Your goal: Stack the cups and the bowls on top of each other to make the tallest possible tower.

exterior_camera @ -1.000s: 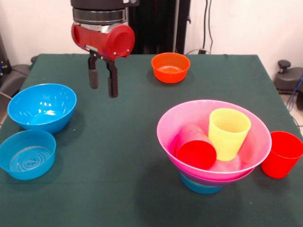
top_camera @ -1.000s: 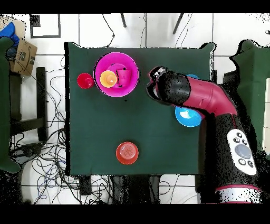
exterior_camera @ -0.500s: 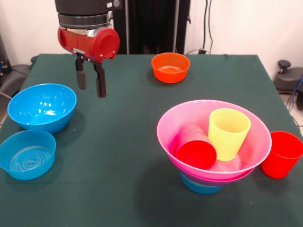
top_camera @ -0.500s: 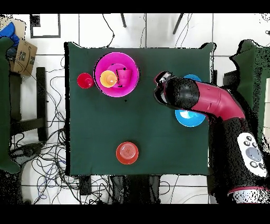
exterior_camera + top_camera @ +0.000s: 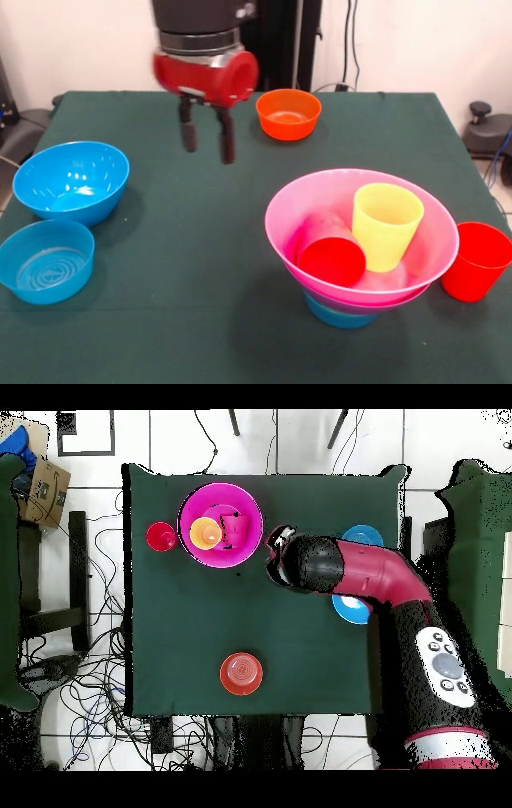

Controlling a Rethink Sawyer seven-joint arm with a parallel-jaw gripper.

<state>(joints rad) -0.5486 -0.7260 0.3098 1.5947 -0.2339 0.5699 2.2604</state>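
Tower: a wide pink bowl (image 5: 362, 232) sits on a small blue bowl (image 5: 340, 314) at the near right of the green tabletop (image 5: 200, 264); a thin purple rim shows between the two.
Inside the pink bowl: a yellow cup (image 5: 386, 225) stands upright with its mouth up, and a red cup (image 5: 330, 258) lies tipped on its side just beside it, against the bowl's wall.
Loose cup: a second red cup (image 5: 477, 262) stands upright on the tabletop, just beside the pink bowl's right rim and close to the tabletop's right edge.
Orange bowl: the small orange bowl (image 5: 288, 114) stands alone, mouth up, near the far edge.
Blue bowls: a deep blue bowl (image 5: 71, 181) and a shallower blue bowl (image 5: 45, 261) sit side by side along the left edge, nearly touching.
Gripper: the red and black gripper (image 5: 207, 142) hangs above the tabletop, left of the orange bowl, its jaws spread apart and holding nothing.
Open room: the middle of the tabletop, from the blue bowls across to the tower, is bare green cloth, as is the near left corner.
From above: the arm (image 5: 370, 579) crosses over the blue bowls' side, its head stopping just beside the pink bowl.
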